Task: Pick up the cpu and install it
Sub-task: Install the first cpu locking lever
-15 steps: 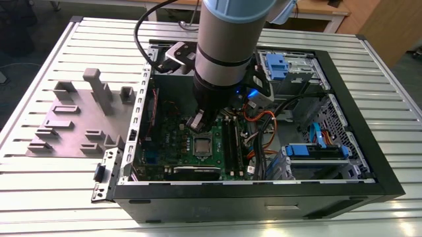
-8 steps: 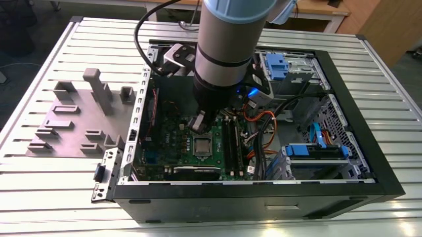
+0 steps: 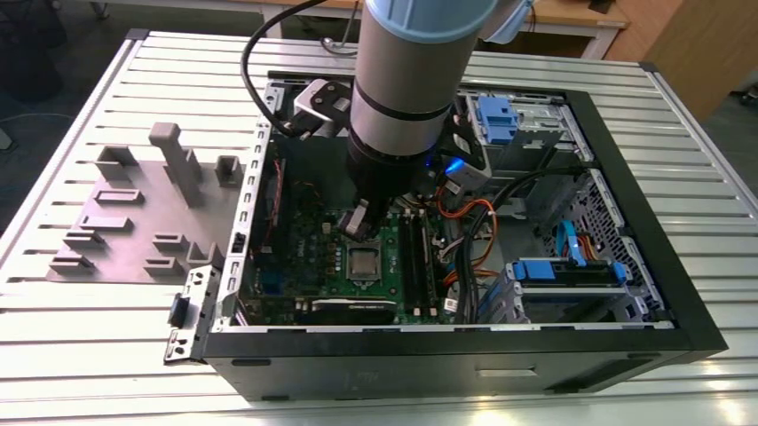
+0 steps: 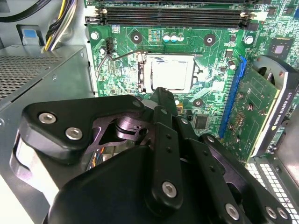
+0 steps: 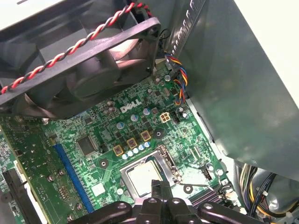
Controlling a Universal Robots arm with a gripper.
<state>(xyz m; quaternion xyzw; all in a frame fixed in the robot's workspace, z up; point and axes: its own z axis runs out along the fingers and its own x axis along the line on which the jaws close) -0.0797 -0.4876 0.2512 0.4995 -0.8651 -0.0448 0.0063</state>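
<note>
1. Cpu (image 4: 170,72) lies flat in the socket frame (image 4: 144,70) on the green motherboard (image 4: 215,60), with its dull silver top facing up. It shows in both wrist views.
2. My pincer (image 4: 161,92) is closed, fingertips together, with nothing visible between them.
3. The pincer tip hangs low over the board at the edge of the socket frame, just beside the cpu. I can't tell if it touches the frame.
4. In the exterior view my arm (image 3: 409,89) comes down nearly upright into the open computer case (image 3: 663,293). The wrist points straight down and the pincer is deep inside, over the middle of the board.
5. The case lies on its side on the ribbed metal tabletop (image 3: 119,355), open side up.
6. The memory slots (image 4: 173,18) run along the board just past the socket in the second wrist view.
7. A black fan (image 5: 93,70) with a red-and-black twisted wire hangs over the board in the first wrist view.
8. Grey plastic blocks (image 3: 177,160) stand on the tabletop at the exterior view's left, well apart from the pincer.
</note>
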